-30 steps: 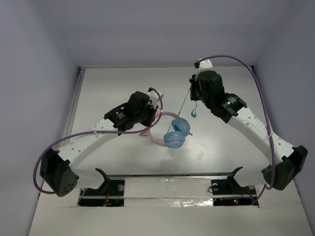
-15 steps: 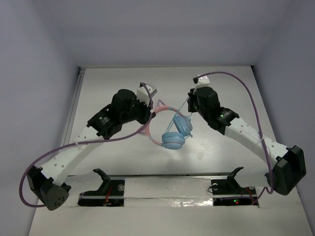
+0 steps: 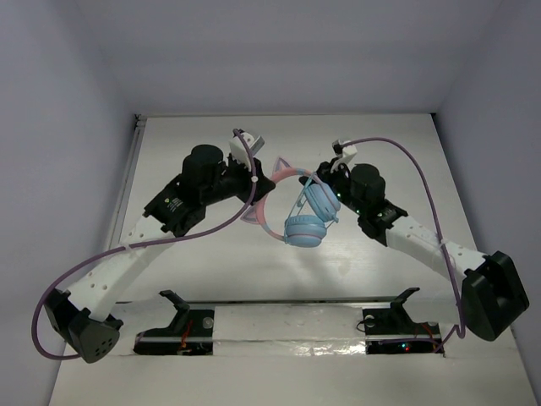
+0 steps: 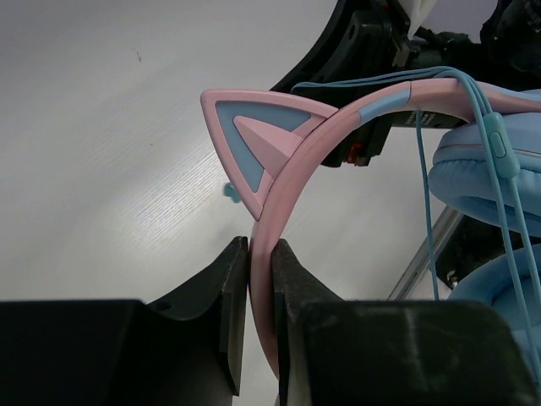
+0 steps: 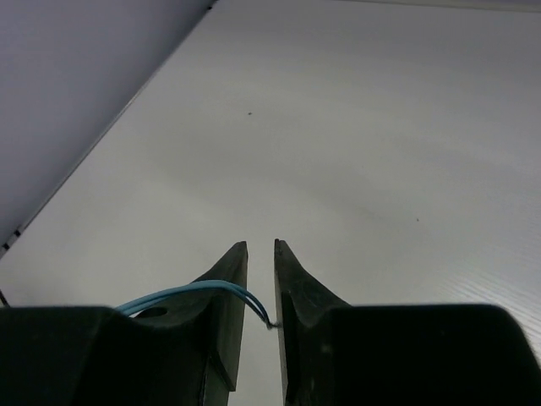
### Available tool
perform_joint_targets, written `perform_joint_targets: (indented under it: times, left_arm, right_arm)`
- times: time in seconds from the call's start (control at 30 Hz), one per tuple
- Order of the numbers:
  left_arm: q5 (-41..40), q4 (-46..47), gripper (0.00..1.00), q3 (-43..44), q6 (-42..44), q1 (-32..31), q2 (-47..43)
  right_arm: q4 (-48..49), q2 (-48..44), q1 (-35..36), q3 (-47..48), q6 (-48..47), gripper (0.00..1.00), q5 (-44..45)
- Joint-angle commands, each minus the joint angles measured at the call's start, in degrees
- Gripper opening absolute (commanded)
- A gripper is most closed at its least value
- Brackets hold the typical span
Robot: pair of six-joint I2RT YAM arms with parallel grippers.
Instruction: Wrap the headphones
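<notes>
The headphones [image 3: 304, 216] sit mid-bench [image 3: 220, 262] between the two arms, and from the wrist view they look lifted clear of the surface. The left tool [image 4: 260, 254] is pressed together on the pink headband [image 4: 283, 182] just below one cat ear, so the ear cups [image 3: 303, 228] dangle to the right of it. The right tool [image 5: 260, 254] has its jaws parted a little. The thin blue cable [image 5: 190, 292] lies over one finger, with its end poking into the gap, and it doesn't look clamped.

I'd judge this a light thing – a small plastic band and padded cups, nothing that would strain an arm. The headband is stiff and springy, so it makes the honest handle, and a flat pinch across it like the present one should hold without slipping. The cups are soft and would squash or swivel if grabbed. The cable is the awkward part – limp, slick and very fine, likely to slide out of a loose pinch or snag on an ear. I'd hold it near its free end and pull gently, since its joint at the cup looks delicate.
</notes>
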Motion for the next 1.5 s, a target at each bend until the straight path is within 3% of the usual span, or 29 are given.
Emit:
perform_joint_targets:
  times: [0.0, 0.23, 0.67, 0.93, 1.1, 1.17, 1.47]
  left_arm:
    - [2.3, 8.7, 0.0, 4.1, -4.9, 0.4, -2.4]
    - [2.4, 9.6, 0.0, 5.5, -7.1, 0.4, -3.0]
    - [-7.2, 7.3, 0.0, 10.1, -10.7, 0.9, -2.8]
    - [-6.4, 6.4, 0.0, 12.1, -10.5, 0.9, -1.9]
    - [-7.6, 5.8, 0.0, 12.6, -10.6, 1.4, -1.9]
    - [-10.3, 4.9, 0.0, 13.0, -11.1, 1.4, -1.9]
    - [-25.9, 5.6, 0.0, 12.1, -17.6, 2.0, 1.2]
  right_arm:
    - [12.7, 0.4, -1.2, -1.7, 2.3, 0.26, -8.3]
    - [20.1, 5.6, -1.2, -3.0, 5.3, 0.27, -11.1]
    - [22.0, 6.4, -1.2, -7.4, 6.9, 0.28, -9.5]
    - [23.9, 7.9, -1.2, -8.7, 6.8, 0.3, -10.5]
    - [24.1, 9.2, -1.2, -6.8, 6.6, 0.24, -11.5]
    - [24.1, 9.1, -1.2, -7.1, 7.0, 0.17, -11.6]
    - [20.3, 6.7, -1.2, -11.6, 12.7, 0.04, -8.5]
